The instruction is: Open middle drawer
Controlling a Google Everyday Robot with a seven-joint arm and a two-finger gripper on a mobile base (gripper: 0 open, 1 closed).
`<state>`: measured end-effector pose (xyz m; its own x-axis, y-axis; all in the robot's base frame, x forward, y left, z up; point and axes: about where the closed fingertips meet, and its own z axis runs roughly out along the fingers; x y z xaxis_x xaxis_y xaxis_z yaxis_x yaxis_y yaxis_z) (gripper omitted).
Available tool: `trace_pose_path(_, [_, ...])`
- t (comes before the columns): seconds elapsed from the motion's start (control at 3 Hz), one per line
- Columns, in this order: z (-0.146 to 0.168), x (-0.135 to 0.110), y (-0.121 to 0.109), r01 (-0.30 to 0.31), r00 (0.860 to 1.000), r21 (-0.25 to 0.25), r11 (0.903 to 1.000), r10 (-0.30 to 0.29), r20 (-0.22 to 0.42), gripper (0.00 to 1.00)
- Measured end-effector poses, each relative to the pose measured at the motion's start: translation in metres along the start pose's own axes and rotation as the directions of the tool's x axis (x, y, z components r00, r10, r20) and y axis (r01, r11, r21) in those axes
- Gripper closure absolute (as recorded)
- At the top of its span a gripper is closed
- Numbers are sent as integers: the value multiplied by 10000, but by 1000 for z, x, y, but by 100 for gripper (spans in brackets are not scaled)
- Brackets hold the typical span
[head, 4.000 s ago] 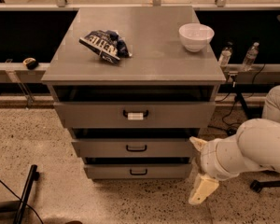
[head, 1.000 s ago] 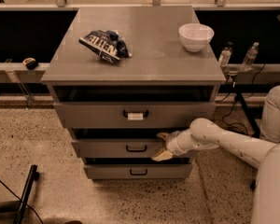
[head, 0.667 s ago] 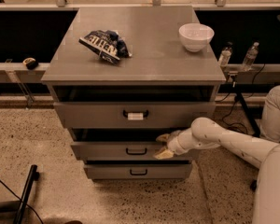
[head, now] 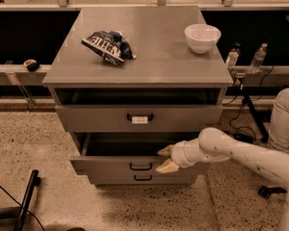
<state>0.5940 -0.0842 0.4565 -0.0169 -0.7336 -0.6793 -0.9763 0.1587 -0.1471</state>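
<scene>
The middle drawer [head: 111, 165] is a low grey front with a small black loop handle [head: 140, 166]. It stands pulled out a little from the cabinet, with a dark gap behind its front. My gripper [head: 165, 159] is at the drawer front's top edge, just right of the handle. One fingertip [head: 164, 151] is over the edge inside the drawer, and the other lies against the front face. The white arm comes in from the right.
The taller top drawer [head: 96, 118] with a white tag on its handle is slightly open. The bottom drawer [head: 115, 179] is shut. A chip bag [head: 107, 45] and a white bowl [head: 202, 36] sit on the cabinet top [head: 154, 57]. Two bottles [head: 232, 57] stand at the right, a black pole [head: 26, 201] at the lower left.
The arm came down from the right to the middle drawer's front. Since then the drawer has slid out towards me with the gripper on its top edge.
</scene>
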Motion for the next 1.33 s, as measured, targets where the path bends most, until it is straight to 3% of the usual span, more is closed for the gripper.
trace_pose_path(0.33, [-23, -24, 62, 903, 9950, -161, 9958, -895, 441, 41])
trace_pose_path(0.67, [-41, -31, 118, 1296, 9909, -431, 9906, -1278, 432, 38])
trace_pose_path(1.0, [-58, -38, 139, 1605, 9870, -334, 9865, -1599, 191, 24])
trace_pose_path(1.33, [-64, -37, 128, 1570, 9875, -241, 9873, -1572, -74, 16])
